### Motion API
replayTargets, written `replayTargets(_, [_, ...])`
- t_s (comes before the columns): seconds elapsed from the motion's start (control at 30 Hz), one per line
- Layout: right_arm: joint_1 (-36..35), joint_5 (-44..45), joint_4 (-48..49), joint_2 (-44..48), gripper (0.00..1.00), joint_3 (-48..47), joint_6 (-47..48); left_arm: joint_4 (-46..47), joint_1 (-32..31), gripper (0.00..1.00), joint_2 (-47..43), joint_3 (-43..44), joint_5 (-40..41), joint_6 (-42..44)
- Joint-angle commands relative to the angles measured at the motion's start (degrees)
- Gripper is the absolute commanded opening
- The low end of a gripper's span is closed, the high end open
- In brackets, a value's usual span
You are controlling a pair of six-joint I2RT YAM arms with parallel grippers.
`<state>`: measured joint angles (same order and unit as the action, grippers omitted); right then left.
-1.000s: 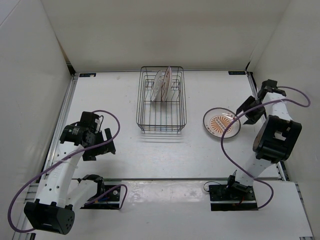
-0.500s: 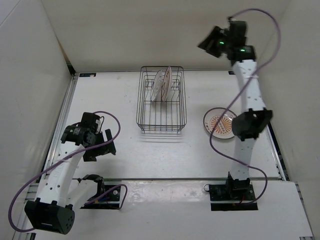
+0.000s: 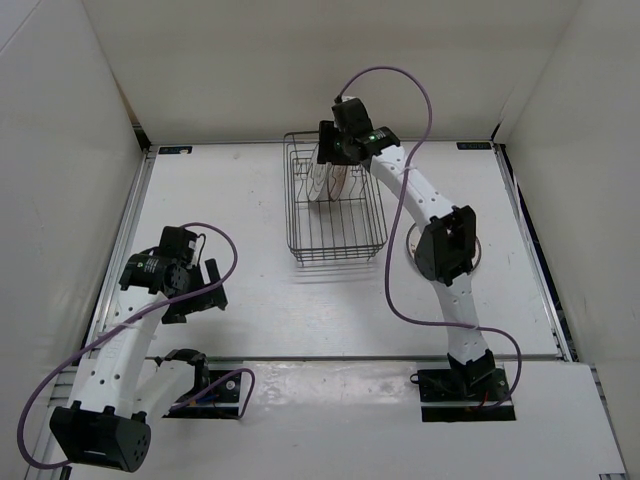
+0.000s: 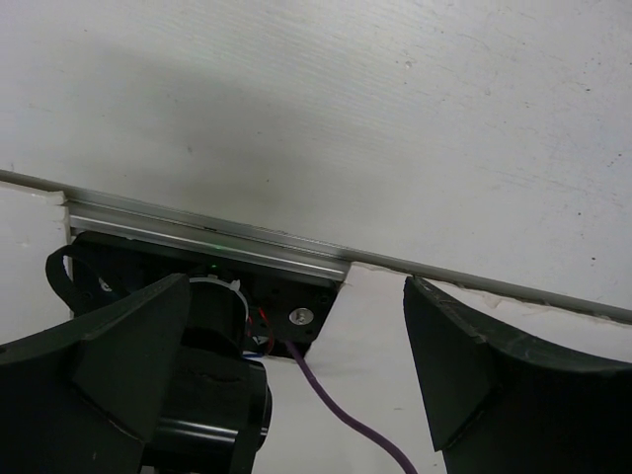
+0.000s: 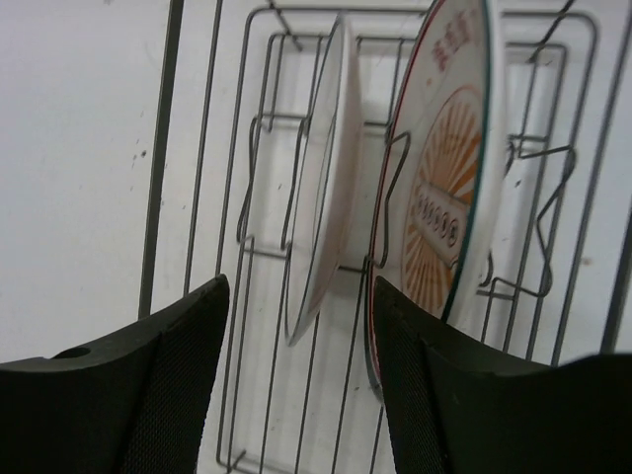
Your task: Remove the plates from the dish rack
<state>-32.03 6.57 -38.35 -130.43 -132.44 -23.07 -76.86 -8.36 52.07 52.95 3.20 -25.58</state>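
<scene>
The dish rack point(image 3: 337, 225), dark wire, stands at the back middle of the table. Two white plates stand on edge between its prongs. In the right wrist view the left plate point(image 5: 321, 178) is seen edge-on. The other plate point(image 5: 444, 188) shows its orange radiating centre. My right gripper point(image 3: 336, 146) hovers over the rack's far end. Its jaws are open point(image 5: 299, 301), with the left plate's rim in line with the gap and untouched. A third plate point(image 3: 411, 243) lies flat right of the rack, mostly hidden by my right arm. My left gripper point(image 3: 198, 290) is open and empty point(image 4: 296, 346).
White walls enclose the table on three sides. The left wrist view looks down at the left arm's base mount point(image 4: 286, 296), a metal rail point(image 4: 197, 232) and a purple cable point(image 4: 346, 425). The right arm's elbow point(image 3: 446, 246) hangs over the flat plate.
My right arm has swung from the right side, up over the back wall, then down to the rack's far end. The rack's near end sits slightly further right. The left arm has stayed put.
</scene>
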Motion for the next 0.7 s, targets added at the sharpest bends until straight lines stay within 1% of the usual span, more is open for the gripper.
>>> replayTargets(0.0, [1.71, 7.15, 3.98, 1.76, 0.64, -1.59, 2.86, -0.48, 0.27, 1.0, -0.66, 0.31, 2.77, 0.97])
replayTargets(0.07, [1.36, 5.04, 5.65, 1.76, 0.64, -2.99, 1.9, -0.92, 0.27, 1.0, -0.75, 0.23, 4.0, 0.97])
replayTargets(0.13, [1.45, 5.3, 8.63, 2.99, 0.68, -3.35, 1.1, -0.84, 0.27, 1.0, -1.01, 0.23, 4.7, 0.89])
replayTargets(0.17, [1.36, 5.99, 9.42, 3.6, 0.68, -3.17, -0.73, -1.27, 0.27, 1.0, -1.01, 0.23, 4.8, 0.8])
replayTargets(0.2, [1.44, 6.35, 11.69, 5.0, 0.69, -3.17, -0.66, -1.27, 0.27, 1.0, -1.01, 0.05, 4.88, 0.8])
replayTargets(0.27, [1.62, 8.79, 12.76, 6.15, 0.69, -3.43, -0.23, -1.19, 0.27, 1.0, -0.92, -0.04, 4.8, 0.71])
replayTargets(0.4, [2.58, 13.2, 11.81, 6.68, 0.69, -3.09, 4.33, -0.84, 0.27, 1.0, -0.31, 0.05, 4.62, 0.62])
replayTargets(0.5, [2.59, 14.52, 7.51, 5.81, 0.69, -1.95, 7.76, -0.66, 0.27, 1.0, -0.22, -0.13, 4.09, 0.45])
replayTargets(0.6, [1.98, 16.54, 3.73, 5.63, 0.69, 0.6, 7.87, -0.66, 0.27, 1.0, -0.13, -0.13, 3.65, 0.45])
replayTargets(0.67, [1.71, 18.64, 2.84, 5.98, 0.66, 3.4, 7.34, -0.75, 0.19, 1.0, -0.04, 0.05, 3.65, 0.27])
